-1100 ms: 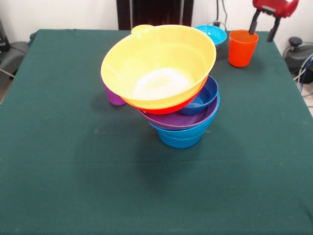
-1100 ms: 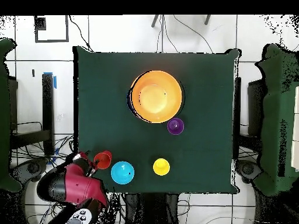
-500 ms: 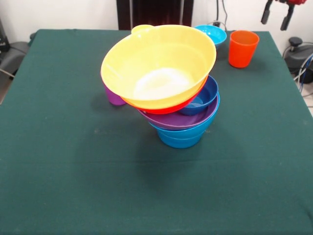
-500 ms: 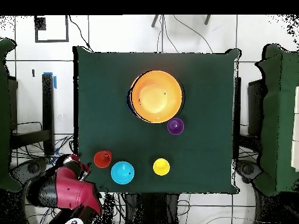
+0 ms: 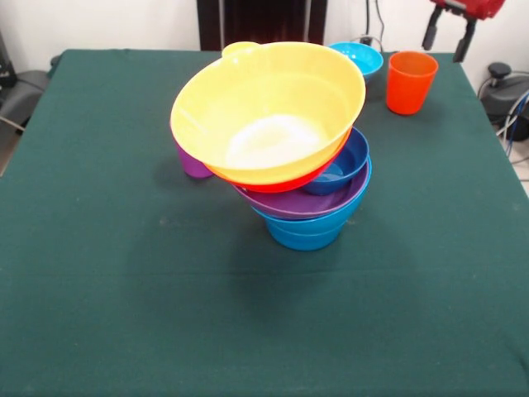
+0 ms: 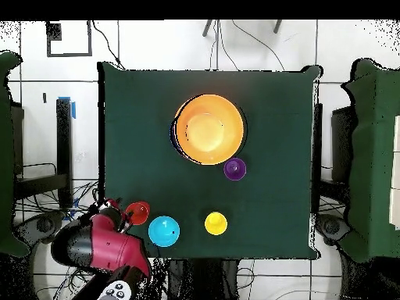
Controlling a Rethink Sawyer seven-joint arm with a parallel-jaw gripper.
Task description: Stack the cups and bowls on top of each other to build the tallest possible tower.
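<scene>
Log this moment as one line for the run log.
gripper: open, empty, above orange cup | tower: leaning, yellow bowl on top | cyan bowl: loose on table

A: Tower (image 5: 285, 157) — how is it standing?
B: It is leaning, with the large yellow bowl (image 5: 269, 112) tilting on top, over orange, dark blue, purple and mid-blue bowls.
A: Loose pieces, relative to the tower?
B: The purple cup (image 5: 193, 162) is sitting just behind it, partly hidden. The orange cup (image 5: 411, 81) and the small cyan bowl (image 5: 357, 56) are standing well apart from it near the table's edge. The yellow cup (image 6: 216, 223) is standing beside the cyan bowl.
</scene>
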